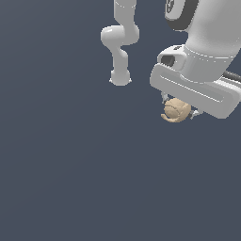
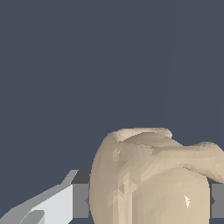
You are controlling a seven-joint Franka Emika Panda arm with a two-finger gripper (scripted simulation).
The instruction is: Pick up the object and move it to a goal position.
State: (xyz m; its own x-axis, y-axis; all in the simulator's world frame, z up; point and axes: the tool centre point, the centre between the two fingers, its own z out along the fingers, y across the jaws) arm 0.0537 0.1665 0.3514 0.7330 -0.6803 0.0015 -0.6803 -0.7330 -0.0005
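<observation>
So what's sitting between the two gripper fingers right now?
The tan object fills the gap between both fingers, clearest in the wrist view; nothing else is there.

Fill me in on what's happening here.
A simulated Panda arm has its tool closed around a small tan, shell-like object. In the wrist view the object sits between the two fingers, one pad on each side. No goal marker shows in either view.
</observation>
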